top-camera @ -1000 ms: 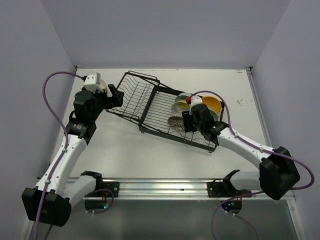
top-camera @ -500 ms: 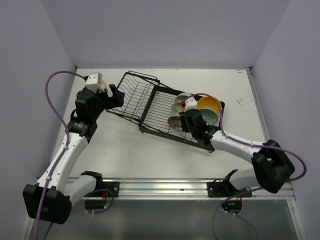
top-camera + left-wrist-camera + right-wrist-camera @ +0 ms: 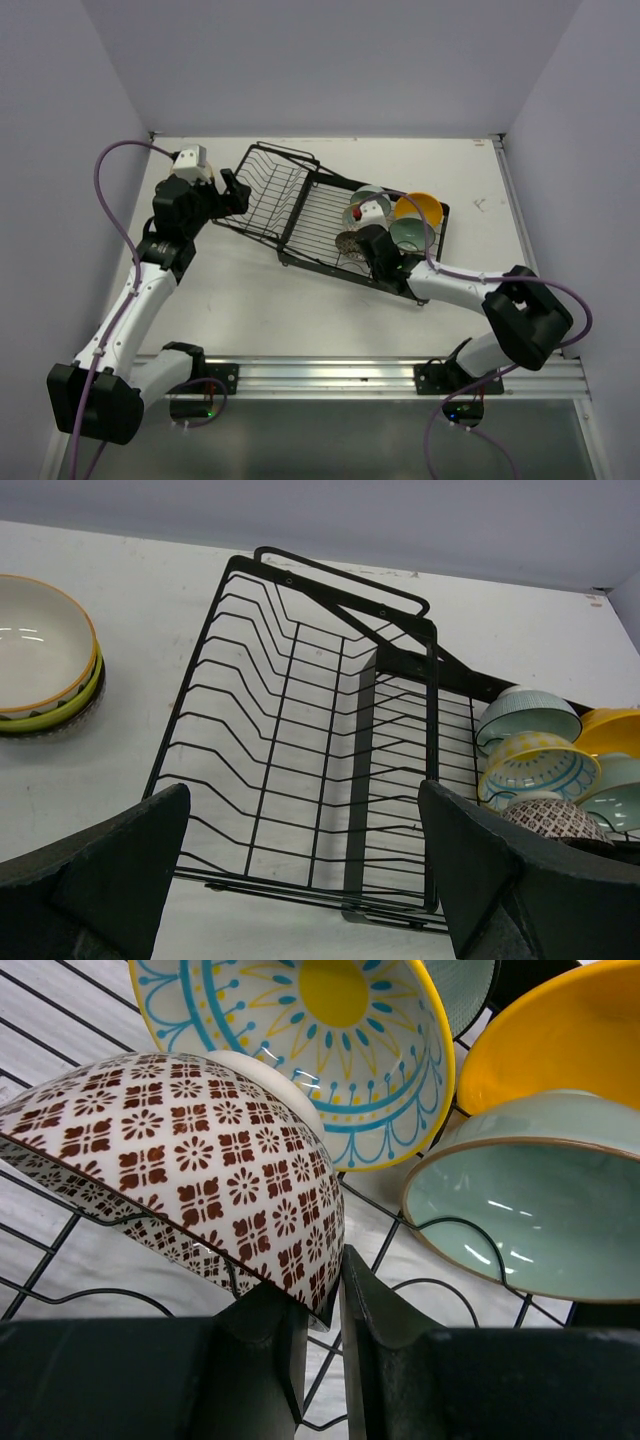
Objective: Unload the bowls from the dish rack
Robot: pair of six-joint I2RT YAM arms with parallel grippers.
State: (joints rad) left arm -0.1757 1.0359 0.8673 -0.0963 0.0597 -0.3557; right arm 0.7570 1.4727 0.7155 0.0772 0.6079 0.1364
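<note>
The left tool [image 3: 232, 193] hangs spread wide beside the dish rack [image 3: 362, 740], which lies slantwise on the white counter [image 3: 250, 290], its long axis running far-left to near-right. In its right section the bowls [image 3: 530, 715] stand on edge, and the right tool [image 3: 322, 1305] pinches the brown-patterned bowl [image 3: 190, 1170] by its rim. Pale lilac walls [image 3: 330, 60] enclose everything.

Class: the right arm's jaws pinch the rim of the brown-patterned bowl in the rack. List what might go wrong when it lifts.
1. The right jaws hold only a thin bit of rim on the brown-patterned bowl, so it may pivot or slip free.
2. The blue-and-yellow bowl and the teal bowl crowd it; lifting may knock them against the dish rack.
</note>
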